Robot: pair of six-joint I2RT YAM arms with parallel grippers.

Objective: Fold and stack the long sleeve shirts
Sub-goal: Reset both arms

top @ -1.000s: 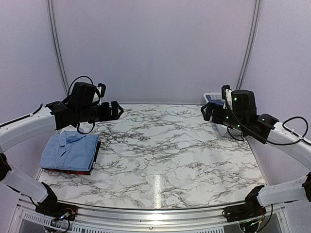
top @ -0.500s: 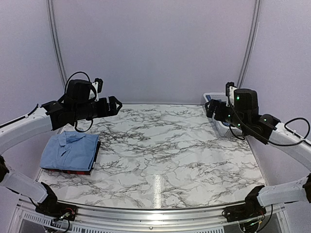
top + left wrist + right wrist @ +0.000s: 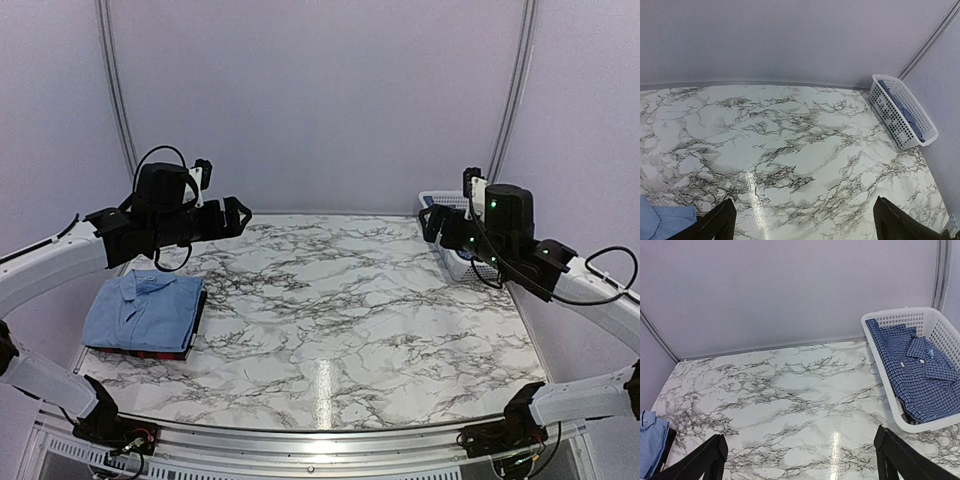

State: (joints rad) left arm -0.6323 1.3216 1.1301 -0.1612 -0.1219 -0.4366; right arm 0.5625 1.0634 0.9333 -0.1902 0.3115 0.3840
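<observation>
A folded light blue long sleeve shirt (image 3: 145, 312) lies at the table's left side, stacked on the red-and-black plaid shirt (image 3: 150, 352), of which only the edge shows. My left gripper (image 3: 240, 215) hovers above and behind the stack, open and empty. In the left wrist view its gripper (image 3: 805, 227) spans bare marble, with a corner of the light blue shirt (image 3: 665, 222) at the lower left. My right gripper (image 3: 428, 225) hangs open and empty over the table's right side, in front of the basket. The right wrist view shows that gripper (image 3: 800, 460) above bare marble, with the light blue shirt (image 3: 650, 440) far left.
A white plastic basket (image 3: 458, 265) stands at the back right corner against the wall, holding a blue checked shirt (image 3: 920, 375). The basket (image 3: 900, 312) sits just right of my right gripper; it also shows as the basket (image 3: 890, 120) far right in the left wrist view. Walls close the table's back and sides.
My left arm has lifted slightly. My right arm has risen a little. Both grippers stayed open; the shirts have not moved.
</observation>
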